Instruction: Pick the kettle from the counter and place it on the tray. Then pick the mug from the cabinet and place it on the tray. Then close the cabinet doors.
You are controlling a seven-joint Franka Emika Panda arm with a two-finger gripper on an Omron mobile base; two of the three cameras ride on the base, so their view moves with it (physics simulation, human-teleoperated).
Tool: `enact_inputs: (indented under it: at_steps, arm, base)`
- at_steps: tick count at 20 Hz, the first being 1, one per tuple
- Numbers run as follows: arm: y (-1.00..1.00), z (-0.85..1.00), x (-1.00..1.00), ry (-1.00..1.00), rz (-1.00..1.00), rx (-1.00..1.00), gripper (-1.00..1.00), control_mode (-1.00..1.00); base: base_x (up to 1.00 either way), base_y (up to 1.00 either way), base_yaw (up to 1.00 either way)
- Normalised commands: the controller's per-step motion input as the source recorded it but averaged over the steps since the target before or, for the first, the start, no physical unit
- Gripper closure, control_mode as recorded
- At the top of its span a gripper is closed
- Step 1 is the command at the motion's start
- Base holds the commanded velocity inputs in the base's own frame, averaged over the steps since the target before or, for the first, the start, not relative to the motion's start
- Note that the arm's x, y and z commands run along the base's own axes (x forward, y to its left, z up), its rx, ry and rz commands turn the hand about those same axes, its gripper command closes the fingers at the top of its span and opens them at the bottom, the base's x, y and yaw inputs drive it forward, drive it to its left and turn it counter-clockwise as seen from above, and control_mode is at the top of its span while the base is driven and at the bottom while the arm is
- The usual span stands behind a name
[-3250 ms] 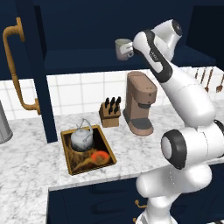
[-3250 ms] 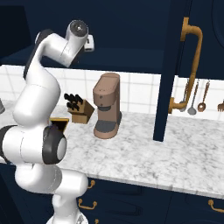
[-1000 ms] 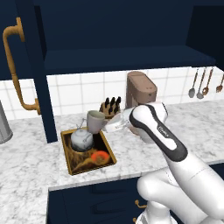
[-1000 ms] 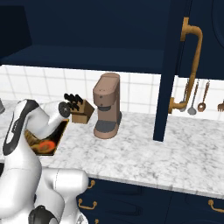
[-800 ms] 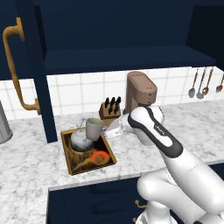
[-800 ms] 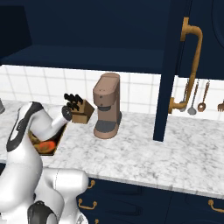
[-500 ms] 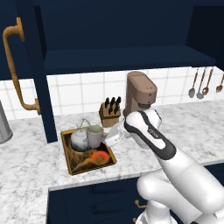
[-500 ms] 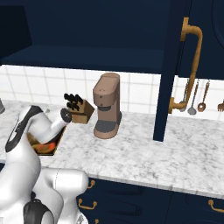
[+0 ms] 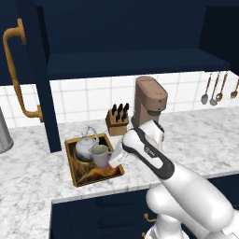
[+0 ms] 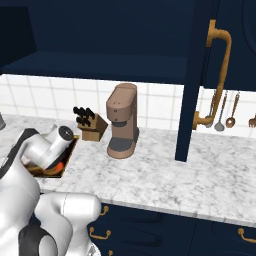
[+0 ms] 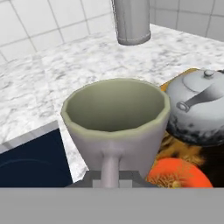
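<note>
The beige-grey mug (image 9: 100, 154) is over the dark brown tray (image 9: 73, 169), just right of the silver kettle (image 9: 86, 145) that sits in it. My gripper (image 9: 114, 158) is shut on the mug's side handle (image 11: 110, 168). In the hand view the mug (image 11: 115, 119) is upright with its pale green inside showing, the kettle (image 11: 197, 109) to its right and the tray's orange picture (image 11: 176, 173) below. Whether the mug rests on the tray I cannot tell. Both cabinet doors stand open: the left door (image 9: 31, 70) and the right door (image 10: 194, 80). The cabinet shelf (image 9: 140, 63) is bare.
A brown coffee machine (image 9: 148, 100) and a knife block (image 9: 117, 120) stand behind the tray on the marbled counter (image 9: 23, 179). A grey metal canister (image 11: 131, 19) stands at the far left. Utensils (image 9: 214, 88) hang on the tiled wall at right.
The arm brought the mug down from the cabinet shelf to the tray. Over the last second it moved left and lower, ending right beside the kettle.
</note>
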Motion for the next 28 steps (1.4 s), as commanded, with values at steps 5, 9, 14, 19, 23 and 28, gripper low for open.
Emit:
enact_inputs:
  at_steps: [5, 9, 14, 19, 23, 28]
  arm:
    - [0.07, -0.36, 0.03, -0.03, 0.11, -0.05, 1.00, -1.00]
    - [0.04, -0.36, 0.17, 0.00, 0.17, 0.00, 1.00, -1.00]
    - [0.03, -0.32, 0.21, 0.00, 0.14, 0.00, 1.00, -1.00]
    - [0.00, -0.17, 0.22, -0.01, 0.08, 0.00, 1.00, -1.00]
    - [0.00, -0.05, 0.23, -0.03, 0.03, 0.00, 1.00, -1.00]
    - [0.01, -0.10, 0.12, -0.04, 0.02, 0.00, 1.00, -1.00]
  base:
    - [0.00, 0.00, 0.00]
    - [0.00, 0.00, 0.00]
    - [0.00, 0.00, 0.00]
    - [0.00, 0.00, 0.00]
    - [0.00, 0.00, 0.00]
    - [0.00, 0.00, 0.00]
